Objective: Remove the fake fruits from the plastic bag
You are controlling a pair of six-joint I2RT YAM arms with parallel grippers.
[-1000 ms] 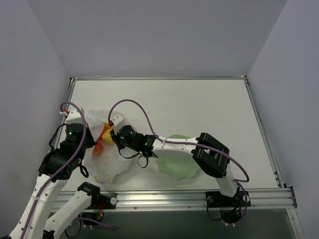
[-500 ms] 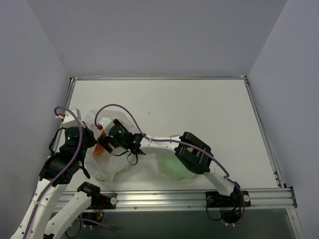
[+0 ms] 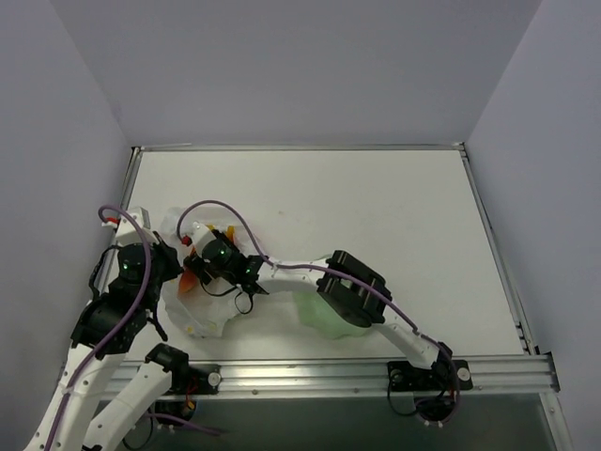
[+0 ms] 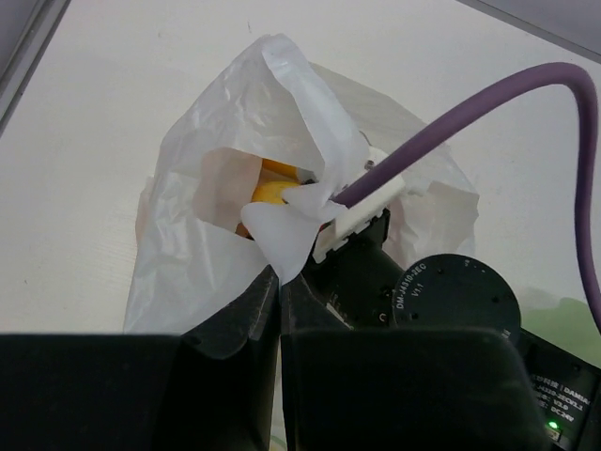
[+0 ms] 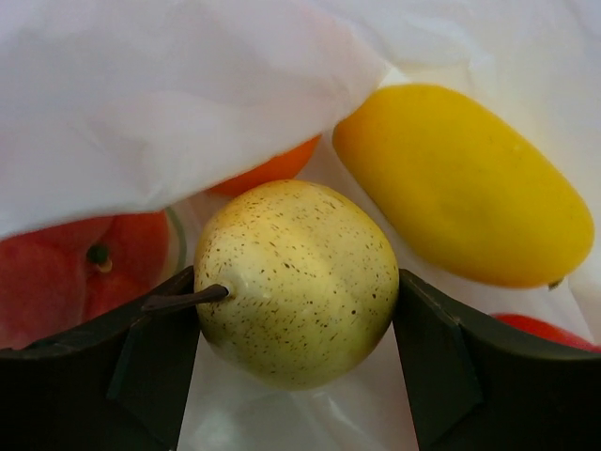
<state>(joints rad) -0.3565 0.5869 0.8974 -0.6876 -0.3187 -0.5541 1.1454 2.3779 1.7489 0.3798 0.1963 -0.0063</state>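
Note:
The crinkled white plastic bag [image 3: 205, 312] lies at the left of the table, its mouth held up. My left gripper [image 4: 279, 282] is shut on a flap of the bag's rim [image 4: 282, 225]. My right gripper [image 5: 296, 310] is inside the bag, its two fingers pressed against the sides of the speckled yellow pear [image 5: 296, 282], whose stem points left. Around the pear lie an elongated yellow fruit [image 5: 460, 183], an orange one [image 5: 272, 169], a pink-orange peach [image 5: 66, 272] and a red one [image 5: 549, 329]. From above, bits of orange and yellow fruit [image 3: 191, 279] show by the right gripper [image 3: 197, 271].
A pale green wavy-edged plate [image 3: 324, 318] lies to the right of the bag, partly under the right arm [image 3: 352, 287]. The right arm's purple cable [image 4: 488, 113] arches over the bag's mouth. The left wall stands close beside the left arm [image 3: 127, 282].
The right arm has reached further left into the bag's mouth. The left gripper and the rim it holds have barely moved.

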